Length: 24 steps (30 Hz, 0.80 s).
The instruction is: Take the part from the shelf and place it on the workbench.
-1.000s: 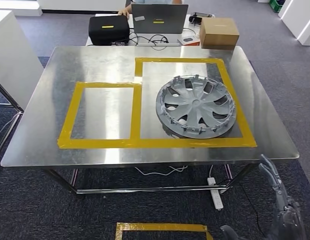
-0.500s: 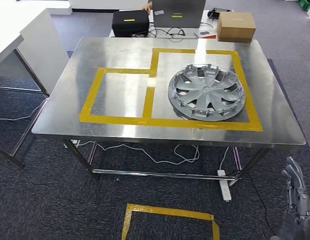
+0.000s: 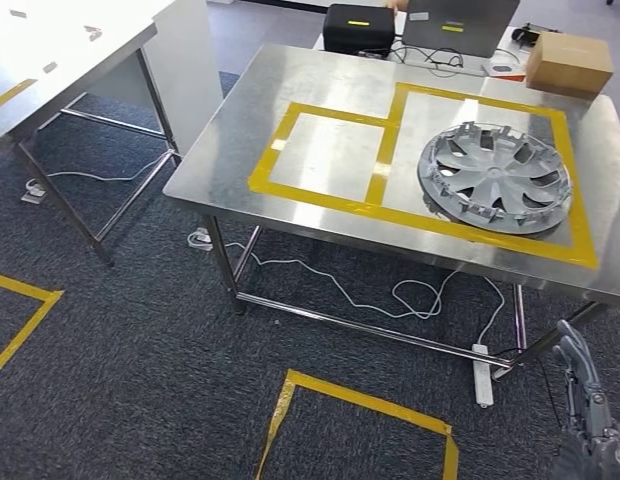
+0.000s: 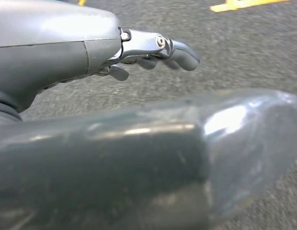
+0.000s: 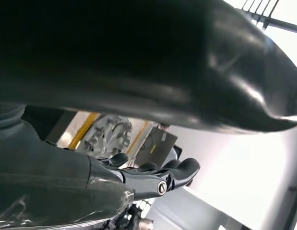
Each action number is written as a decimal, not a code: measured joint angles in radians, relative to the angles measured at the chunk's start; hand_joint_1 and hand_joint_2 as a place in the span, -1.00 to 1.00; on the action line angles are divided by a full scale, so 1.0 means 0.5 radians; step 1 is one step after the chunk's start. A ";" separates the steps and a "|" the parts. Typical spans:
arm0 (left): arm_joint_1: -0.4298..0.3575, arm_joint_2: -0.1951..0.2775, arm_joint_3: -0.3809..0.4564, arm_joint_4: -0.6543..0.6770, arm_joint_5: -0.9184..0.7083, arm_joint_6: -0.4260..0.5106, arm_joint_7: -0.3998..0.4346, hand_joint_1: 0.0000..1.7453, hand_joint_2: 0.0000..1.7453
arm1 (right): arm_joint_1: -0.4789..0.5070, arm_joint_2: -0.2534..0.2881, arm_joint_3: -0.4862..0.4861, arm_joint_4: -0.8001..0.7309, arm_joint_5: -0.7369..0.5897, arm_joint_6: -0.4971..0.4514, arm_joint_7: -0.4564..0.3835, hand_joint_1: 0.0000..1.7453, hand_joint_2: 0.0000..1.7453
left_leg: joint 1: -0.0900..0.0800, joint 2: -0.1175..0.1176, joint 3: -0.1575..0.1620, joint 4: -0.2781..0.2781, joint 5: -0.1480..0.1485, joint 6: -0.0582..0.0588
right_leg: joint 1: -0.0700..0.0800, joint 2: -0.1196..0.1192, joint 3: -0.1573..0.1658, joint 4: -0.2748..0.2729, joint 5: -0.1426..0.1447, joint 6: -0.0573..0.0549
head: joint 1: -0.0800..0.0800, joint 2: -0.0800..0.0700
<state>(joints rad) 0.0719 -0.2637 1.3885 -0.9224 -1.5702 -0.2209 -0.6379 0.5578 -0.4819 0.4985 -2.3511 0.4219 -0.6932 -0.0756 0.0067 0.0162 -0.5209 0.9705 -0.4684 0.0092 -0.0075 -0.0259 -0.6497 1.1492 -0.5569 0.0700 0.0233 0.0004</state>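
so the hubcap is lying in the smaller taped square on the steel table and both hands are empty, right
Not quite. In the head view the hubcap lies in the larger taped square, on the steel table. The left hand and right hand are indeed empty.

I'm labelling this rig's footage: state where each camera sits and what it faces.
Head view: high on the body, looking down at the steel workbench with the hubcap; right hand at the corner.
Left wrist view: behind the left hand, facing carpet.
Right wrist view: behind the right hand, facing the hubcap, shared with the head view.
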 joint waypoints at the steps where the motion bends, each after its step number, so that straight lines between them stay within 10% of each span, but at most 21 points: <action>1: -0.005 -0.004 0.000 -0.007 0.000 0.000 0.000 -1.00 -1.00 | 0.001 -0.002 0.002 0.000 0.001 0.000 -0.001 -1.00 -1.00 | -0.005 -0.025 -0.037 0.001 0.030 0.006 | 0.003 0.030 -0.019 0.126 -0.088 -0.004 | 0.001 0.000; 4: -0.004 -0.028 -0.009 -0.020 0.060 0.007 0.002 -1.00 -1.00 | 0.001 -0.008 0.008 0.001 0.012 -0.001 0.006 -1.00 -1.00 | -0.018 -0.098 -0.148 0.004 0.121 0.010 | 0.020 0.055 0.054 0.255 -0.066 -0.032 | 0.002 0.000; 6: 0.022 -0.064 -0.085 -0.042 0.325 0.089 0.097 -1.00 -1.00 | 0.003 -0.014 0.012 0.000 0.046 -0.001 0.036 -1.00 -1.00 | -0.020 -0.145 -0.208 0.006 0.178 0.002 | 0.028 0.122 0.252 0.027 0.034 -0.056 | 0.001 0.000; 8: 0.109 -0.104 -0.320 -0.125 0.856 0.278 0.450 -1.00 -1.00 | 0.002 -0.022 0.022 -0.004 0.092 0.000 0.081 -1.00 -1.00 | -0.022 -0.189 -0.245 0.009 0.233 -0.013 | 0.028 0.217 0.456 -0.278 0.015 -0.075 | -0.001 0.000; 11: 0.354 -0.115 -0.959 -0.389 1.558 0.549 1.173 -1.00 -1.00 | 0.001 -0.032 0.044 -0.010 0.131 0.000 0.122 -1.00 -1.00 | -0.020 -0.242 -0.273 -0.001 0.306 -0.044 | 0.033 0.200 0.492 -0.397 -0.002 -0.086 | 0.001 0.000; 13: 0.485 -0.083 -1.444 -0.507 1.762 0.649 1.364 -1.00 -1.00 | -0.004 -0.041 0.054 -0.011 0.133 -0.001 0.128 -1.00 -1.00 | -0.032 -0.197 -0.303 0.045 0.228 -0.062 | 0.021 0.125 0.457 -0.395 0.033 -0.108 | -0.009 0.000; 17: 0.615 -0.014 -2.060 -0.629 1.913 0.745 1.350 -1.00 -1.00 | -0.004 -0.048 0.069 -0.012 0.128 0.000 0.120 -1.00 -1.00 | -0.017 -0.060 -0.389 0.516 -0.140 -0.087 | 0.020 -0.007 0.354 -0.388 0.122 -0.130 | -0.020 0.000; 19: 0.668 0.021 -2.207 -0.668 1.935 0.768 1.344 -1.00 -1.00 | -0.004 -0.049 0.072 -0.012 0.126 -0.001 0.112 -1.00 -1.00 | -0.006 -0.049 -0.333 0.595 -0.101 -0.096 | 0.019 -0.059 0.301 -0.376 0.162 -0.120 | -0.022 0.000; 24: 0.731 0.074 -2.442 -0.732 1.954 0.787 1.334 -1.00 -1.00 | -0.002 -0.051 0.077 -0.012 0.125 -0.001 0.101 -1.00 -1.00 | -0.027 0.133 0.094 0.032 -0.029 -0.066 | 0.025 -0.185 0.202 -0.326 0.227 -0.074 | -0.028 0.000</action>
<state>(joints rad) 0.4373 -0.2267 0.1673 -1.2884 -0.5934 0.1728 0.0291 0.5566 -0.5074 0.5371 -2.3572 0.4845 -0.6935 -0.0249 -0.0066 0.0828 -0.4738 0.9862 -0.4828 -0.0236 0.0048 -0.1187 -0.5487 0.9862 -0.4433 0.0329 0.0092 0.0004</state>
